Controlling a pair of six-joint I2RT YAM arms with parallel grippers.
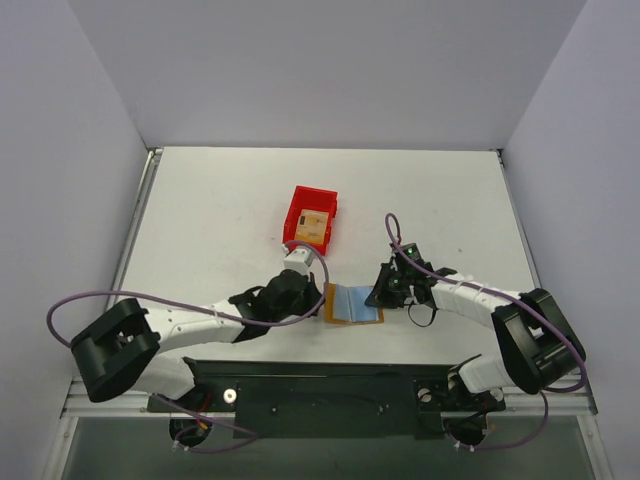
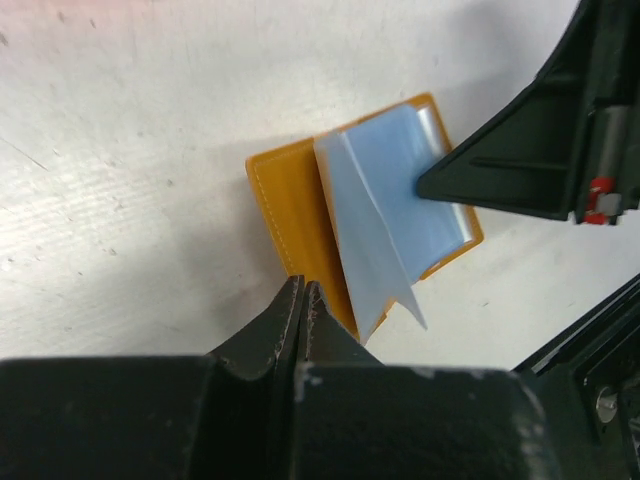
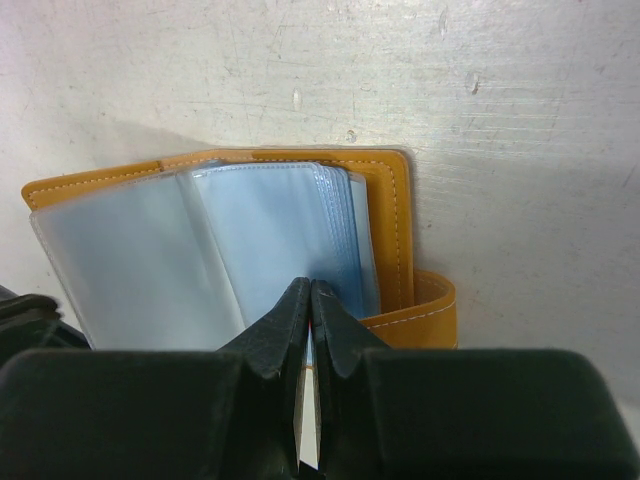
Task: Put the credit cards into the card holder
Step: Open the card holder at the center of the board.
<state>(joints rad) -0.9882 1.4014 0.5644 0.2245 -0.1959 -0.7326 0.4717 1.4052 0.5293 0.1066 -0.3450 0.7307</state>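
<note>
The card holder (image 1: 353, 303) lies open on the table between my two grippers, orange-tan cover down and light blue plastic sleeves up. A tan credit card (image 1: 314, 223) lies in the red bin. My left gripper (image 1: 319, 296) is shut and empty, its tips (image 2: 303, 287) at the left edge of the orange cover (image 2: 285, 200). My right gripper (image 1: 379, 294) is shut, its tips (image 3: 311, 287) resting on the blue sleeves (image 3: 270, 220) near the holder's right side; they also show in the left wrist view (image 2: 425, 185). One sleeve (image 2: 375, 260) stands up. The tab (image 3: 425, 310) curls at the holder's right.
The red plastic bin (image 1: 300, 200) stands just behind the left gripper, beyond the card holder. The table's near edge with the black arm mount (image 1: 330, 395) runs close in front of the holder. Grey walls enclose the table on three sides.
</note>
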